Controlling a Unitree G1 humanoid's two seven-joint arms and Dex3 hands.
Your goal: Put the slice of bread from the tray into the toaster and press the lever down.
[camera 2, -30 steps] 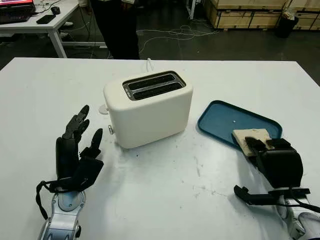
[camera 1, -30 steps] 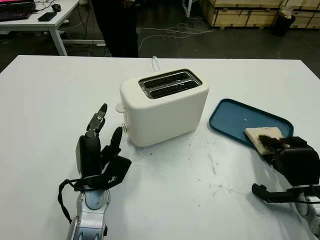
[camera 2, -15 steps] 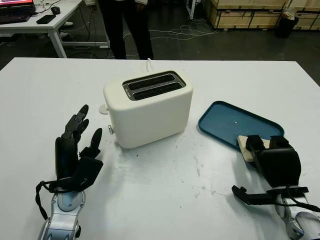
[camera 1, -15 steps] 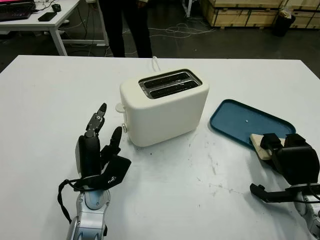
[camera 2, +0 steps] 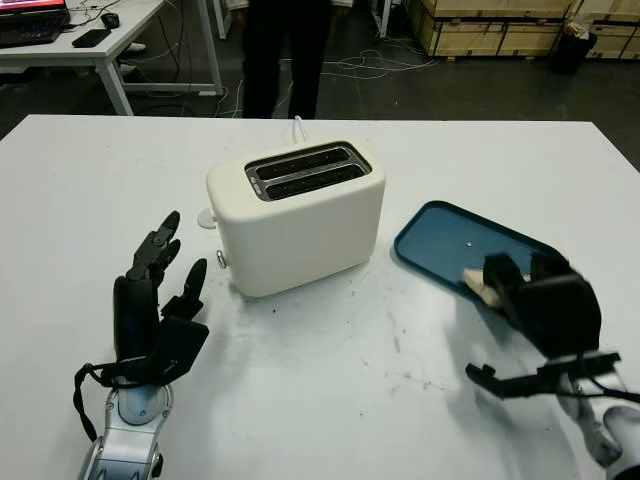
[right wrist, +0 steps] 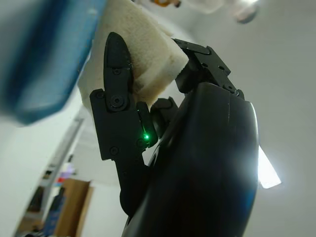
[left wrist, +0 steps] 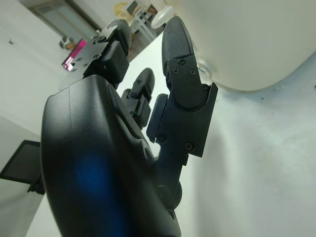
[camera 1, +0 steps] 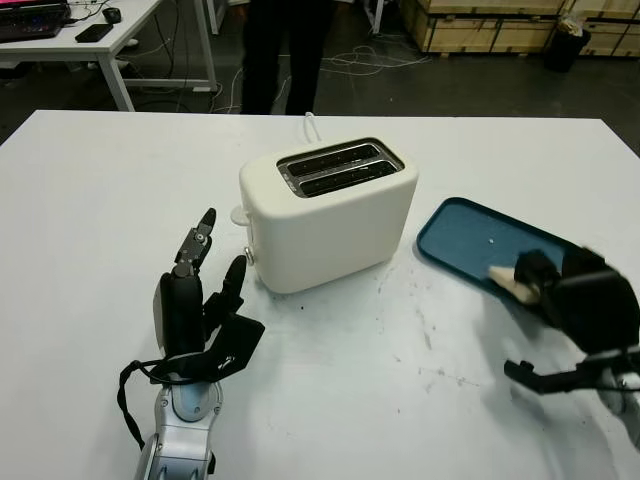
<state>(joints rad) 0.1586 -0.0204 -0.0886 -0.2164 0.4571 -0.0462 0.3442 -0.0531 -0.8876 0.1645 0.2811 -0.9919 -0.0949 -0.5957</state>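
Head views: the right hand (camera 1: 575,295) pinches the slice of bread (camera 1: 503,279) over the blue tray (camera 1: 462,235), at 3 o'clock from the toaster (camera 1: 328,212). The left hand (camera 1: 192,305), holding nothing, sits at 8 o'clock. Right wrist view: fingers (right wrist: 117,94) clamp the bread.

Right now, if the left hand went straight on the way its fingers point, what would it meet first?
Probably the toaster: the open left hand points up the table toward its lever end, near the small knob. Depth is unclear; it might pass just beside it.
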